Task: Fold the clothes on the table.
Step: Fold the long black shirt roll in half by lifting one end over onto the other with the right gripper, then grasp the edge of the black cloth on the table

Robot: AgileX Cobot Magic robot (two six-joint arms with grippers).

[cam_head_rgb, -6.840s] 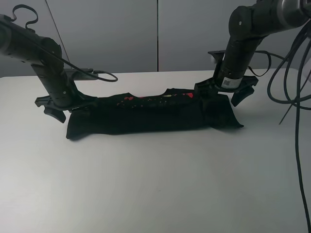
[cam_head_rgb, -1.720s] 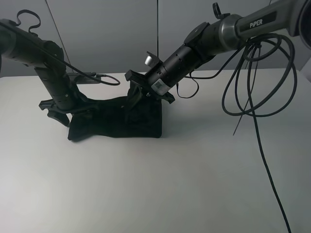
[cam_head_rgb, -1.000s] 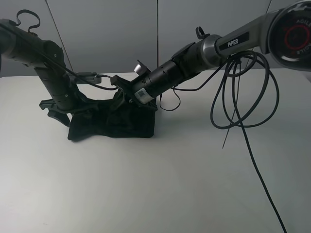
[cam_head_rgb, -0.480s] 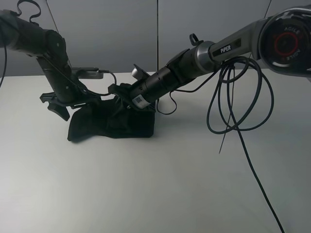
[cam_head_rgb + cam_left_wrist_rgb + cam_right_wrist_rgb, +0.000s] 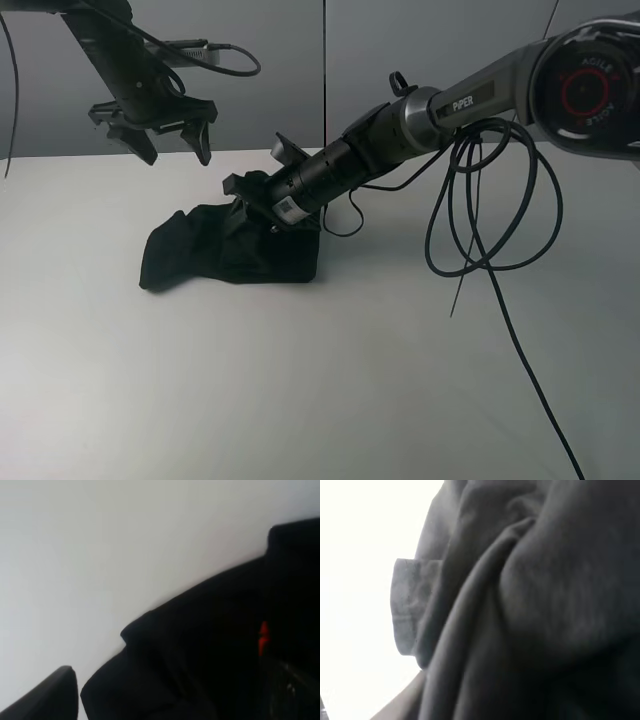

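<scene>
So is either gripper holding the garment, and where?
Left gripper hangs open in the air, holding nothing. Right gripper sits at the garment's upper folded edge; whether it grips cannot be told.

The right gripper (image 5: pixel 252 196) has its tips lost against the black cloth (image 5: pixel 225 255); its wrist view shows only blurred folds. The left arm (image 5: pixel 125 60) is cut by the top edge.

Robotics laboratory — a test bench. A plain white table (image 5: pixel 300 400) stands before flat grey wall panels (image 5: pixel 250 60). Over it reach the black left arm (image 5: pixel 100 30) and the right arm (image 5: pixel 440 102), marked "PiPER", trailing loosely looped black cables (image 5: pixel 470 150).
</scene>
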